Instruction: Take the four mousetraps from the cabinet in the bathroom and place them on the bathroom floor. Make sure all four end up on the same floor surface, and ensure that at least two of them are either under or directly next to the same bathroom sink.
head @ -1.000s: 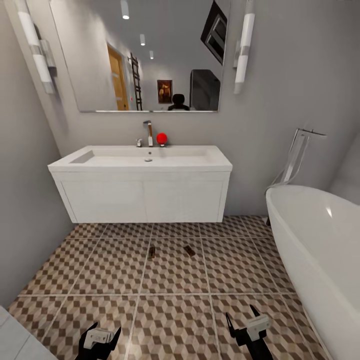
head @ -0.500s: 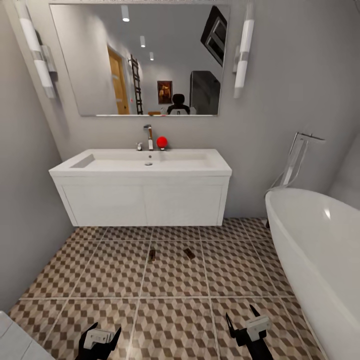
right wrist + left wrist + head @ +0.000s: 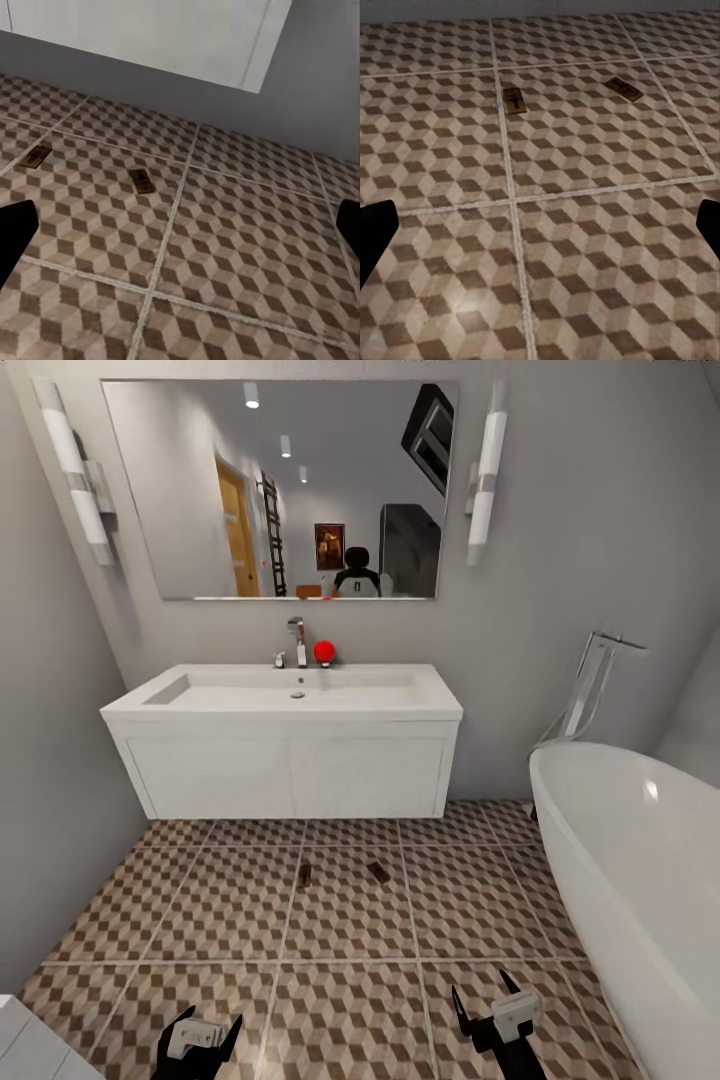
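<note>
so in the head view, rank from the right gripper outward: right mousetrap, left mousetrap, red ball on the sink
1. Right mousetrap, on the floor tiles ahead of the right gripper.
2. Left mousetrap, further left, on a grout line.
3. Red ball, up on the sink by the tap.

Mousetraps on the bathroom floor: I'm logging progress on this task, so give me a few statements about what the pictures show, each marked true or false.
1. Two mousetraps, one and another, lie on the bathroom floor. True.
2. Both lie in front of the white sink unit, not beneath it. True.
3. The left gripper holds a mousetrap. False: its fingers are spread with nothing between them.
4. The right gripper is shut. False: its fingers stand apart, empty.
5. A red ball sits in the bathtub. False: it rests on the sink top beside the tap.
</note>
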Robot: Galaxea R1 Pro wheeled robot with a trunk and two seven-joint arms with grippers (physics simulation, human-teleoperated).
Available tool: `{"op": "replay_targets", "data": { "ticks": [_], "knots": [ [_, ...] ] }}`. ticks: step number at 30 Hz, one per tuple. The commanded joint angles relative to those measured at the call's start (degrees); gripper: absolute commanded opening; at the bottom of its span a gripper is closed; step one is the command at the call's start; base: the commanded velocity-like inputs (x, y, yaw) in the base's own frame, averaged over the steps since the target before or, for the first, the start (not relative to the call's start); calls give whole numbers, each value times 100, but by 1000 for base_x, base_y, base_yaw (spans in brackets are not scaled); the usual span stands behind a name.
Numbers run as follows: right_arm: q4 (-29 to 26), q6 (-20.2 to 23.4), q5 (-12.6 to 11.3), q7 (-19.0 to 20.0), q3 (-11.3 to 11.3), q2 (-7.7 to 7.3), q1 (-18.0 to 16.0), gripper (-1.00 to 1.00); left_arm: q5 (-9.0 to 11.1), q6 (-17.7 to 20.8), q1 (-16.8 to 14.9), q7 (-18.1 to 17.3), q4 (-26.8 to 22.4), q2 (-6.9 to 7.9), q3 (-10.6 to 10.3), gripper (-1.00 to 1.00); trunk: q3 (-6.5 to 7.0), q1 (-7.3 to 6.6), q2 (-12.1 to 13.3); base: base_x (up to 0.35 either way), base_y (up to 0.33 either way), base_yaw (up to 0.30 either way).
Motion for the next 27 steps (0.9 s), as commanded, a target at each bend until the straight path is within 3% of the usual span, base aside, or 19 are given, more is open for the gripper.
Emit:
{"op": "replay_targets", "data": {
  "ticks": [1,27],
  "knots": [
    [3,-7,60,-60,11,-1,-3,100,55,-24,-9,-41,22,0,-19,100,13,-23,39,0,0,0],
    [3,-7,60,-60,11,3,6,100,55,-24,-9,-41,22,-16,-19,100,480,-594,1082,0,0,0]
  ]
}}
